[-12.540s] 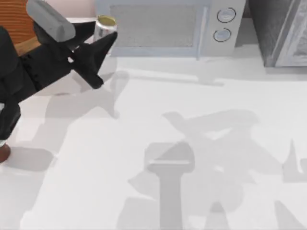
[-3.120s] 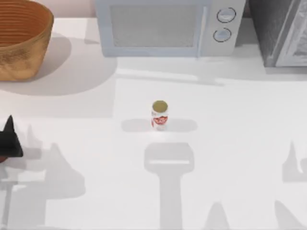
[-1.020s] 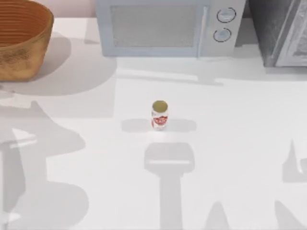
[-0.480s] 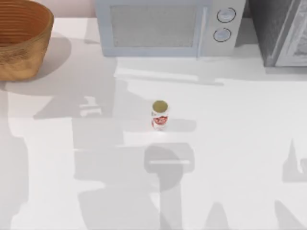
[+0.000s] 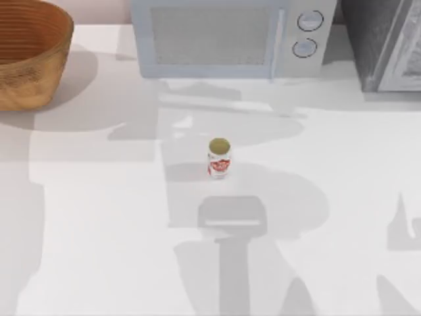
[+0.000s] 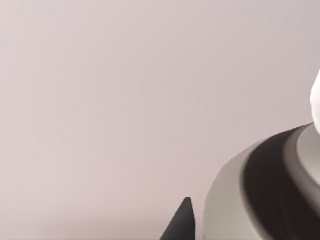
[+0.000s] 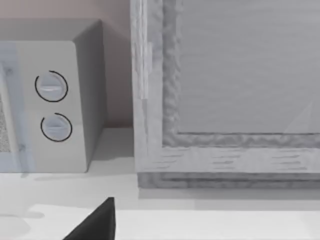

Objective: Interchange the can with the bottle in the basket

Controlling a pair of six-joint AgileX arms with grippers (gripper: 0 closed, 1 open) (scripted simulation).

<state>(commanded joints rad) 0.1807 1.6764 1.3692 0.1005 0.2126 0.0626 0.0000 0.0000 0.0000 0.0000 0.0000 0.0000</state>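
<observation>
Since half a second ago only the shadows on the worktop (image 5: 99, 217) have shifted, sliding toward the middle and now lying around the can (image 5: 219, 158); the can and the basket (image 5: 29, 59) sit where they were.

From above, the can stands upright, long axis vertical, near the middle of the worktop, well apart from the basket at the far left corner. A microwave (image 5: 227, 38) stands behind the can, with a second appliance (image 5: 388, 46) at the far right. The surface is flat, white and bare around the can, so there is room on every side. Judging by the shadows, both arms are up above the scene; which is nearer the can cannot be told. The bottle's place cannot be made out.

At the left wrist, a dark fingertip (image 6: 181, 225) of the left tool sits beside a grey rounded arm part (image 6: 260, 190), against a plain pale wall; whether that tool is open or closed cannot be told.

At the right wrist, one dark fingertip (image 7: 97, 222) of the right tool points toward the microwave's dials (image 7: 52, 105) and the second appliance's front (image 7: 240, 75); its state cannot be told either.
</observation>
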